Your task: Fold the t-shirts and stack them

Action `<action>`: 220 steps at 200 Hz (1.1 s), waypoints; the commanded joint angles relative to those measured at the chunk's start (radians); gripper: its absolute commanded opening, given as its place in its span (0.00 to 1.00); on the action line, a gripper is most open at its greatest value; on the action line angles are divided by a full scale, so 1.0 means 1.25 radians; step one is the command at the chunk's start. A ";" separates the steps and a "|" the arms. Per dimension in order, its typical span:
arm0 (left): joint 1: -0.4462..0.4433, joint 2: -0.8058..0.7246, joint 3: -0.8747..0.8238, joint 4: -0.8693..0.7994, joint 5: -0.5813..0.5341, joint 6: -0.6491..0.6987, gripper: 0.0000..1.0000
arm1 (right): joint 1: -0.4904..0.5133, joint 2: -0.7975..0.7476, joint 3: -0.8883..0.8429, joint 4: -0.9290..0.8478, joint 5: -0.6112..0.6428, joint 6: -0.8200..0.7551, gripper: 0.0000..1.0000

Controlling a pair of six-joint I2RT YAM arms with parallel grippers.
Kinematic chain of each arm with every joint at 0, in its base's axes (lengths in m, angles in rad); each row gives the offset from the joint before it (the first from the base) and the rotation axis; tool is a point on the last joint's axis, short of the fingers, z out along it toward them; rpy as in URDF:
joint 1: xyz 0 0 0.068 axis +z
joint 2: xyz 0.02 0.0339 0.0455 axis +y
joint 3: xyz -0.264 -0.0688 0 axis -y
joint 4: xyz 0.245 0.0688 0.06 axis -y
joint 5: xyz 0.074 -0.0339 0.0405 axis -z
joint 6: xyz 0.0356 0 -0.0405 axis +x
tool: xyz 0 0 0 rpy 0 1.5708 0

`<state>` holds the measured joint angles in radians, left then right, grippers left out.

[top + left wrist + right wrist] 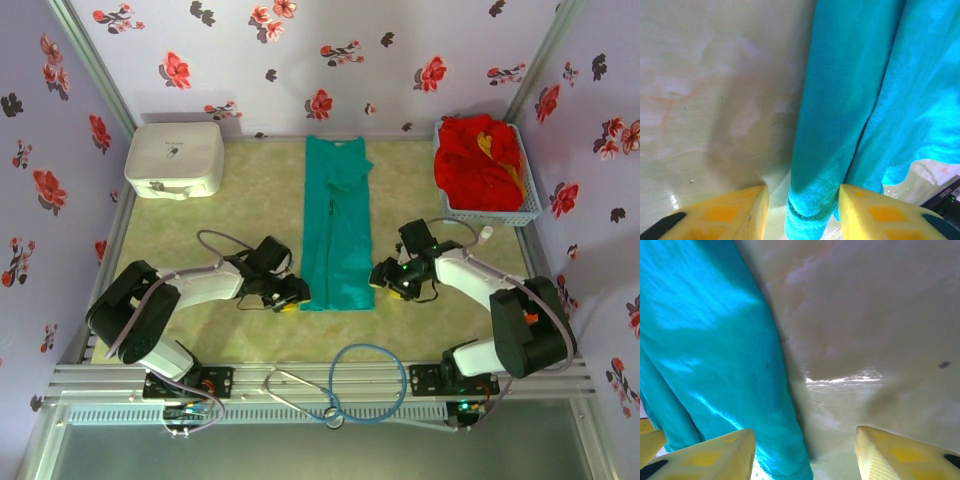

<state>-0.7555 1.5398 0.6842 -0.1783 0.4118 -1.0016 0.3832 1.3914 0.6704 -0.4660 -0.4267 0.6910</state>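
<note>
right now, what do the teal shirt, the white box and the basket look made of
teal shirt: soft knit cloth, mostly matte with a slight sheen; the left wrist view shows a fine knit texture and a stitched hem.
white box: probably hard plastic; it is smooth with rounded corners and a faint gloss.
basket: likely plastic; the walls are a thin, pale lattice.

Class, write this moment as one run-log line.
teal t-shirt: folded lengthwise, mid-table | left pincer: open, straddling hem corner | right pincer: open at hem edge | red t-shirts: in basket
</note>
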 commanded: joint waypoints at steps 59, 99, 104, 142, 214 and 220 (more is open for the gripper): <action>-0.022 0.019 -0.006 0.036 0.012 -0.026 0.36 | 0.092 -0.012 -0.037 0.064 -0.010 0.081 0.51; -0.024 0.030 -0.007 0.043 0.013 -0.026 0.34 | 0.098 -0.016 -0.043 0.026 0.035 0.063 0.49; -0.024 0.032 -0.007 0.045 0.013 -0.026 0.34 | 0.100 -0.018 -0.043 0.025 0.039 0.061 0.49; -0.024 0.035 0.009 0.041 0.013 -0.022 0.29 | 0.122 -0.005 -0.033 0.045 0.023 0.067 0.43; -0.025 0.038 0.026 0.027 0.012 -0.013 0.17 | 0.143 -0.019 -0.047 0.081 0.034 0.079 0.21; -0.026 0.038 0.027 0.025 0.012 -0.012 0.16 | 0.143 -0.021 -0.047 0.082 0.035 0.079 0.16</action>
<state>-0.7746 1.5738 0.6930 -0.1467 0.4129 -1.0222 0.5529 1.3891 0.6209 -0.3817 -0.4042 0.7776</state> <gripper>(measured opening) 0.173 0.223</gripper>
